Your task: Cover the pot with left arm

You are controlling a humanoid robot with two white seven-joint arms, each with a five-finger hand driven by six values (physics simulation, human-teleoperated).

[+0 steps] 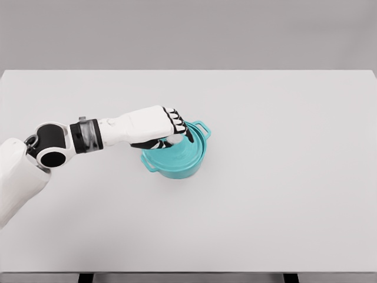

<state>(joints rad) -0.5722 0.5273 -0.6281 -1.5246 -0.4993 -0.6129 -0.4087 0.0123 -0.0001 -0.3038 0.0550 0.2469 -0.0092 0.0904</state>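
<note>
- Teal pot (177,162) sitting on the white table (283,194), a little left of the middle, with one loop handle (203,128) pointing to the upper right and a second handle (149,167) showing at the lower left.
- Lid (187,147), of the same teal, lying over the pot's mouth but appearing slightly tilted or offset, with its far edge riding above the rim on the upper right; not yet reading as fully seated, as far as this single view allows.
- Left hand (168,128) reaching in from the picture's left, hovering directly over the lid, with the white forearm extending across the table from a dark elbow joint.
- Fingers (175,118) curling downward over the lid's centre, apparently clamped on its knob; the knob itself only partly visible between thumb and fingers, so contact being judged rather than seen.
- Right arm nowhere in view.
- Progress, as a judgement: lid already fetched and brought onto the pot, leaving the task near its end.
- Remaining, as a judgement: levelling the lid so that its edge settles evenly inside the rim, loosening the grasp, and lifting the hand clear.
- Risk worth noting: releasing while the lid is tilted, possibly leaving it cocked on one side or sliding off toward the upper-right handle.
</note>
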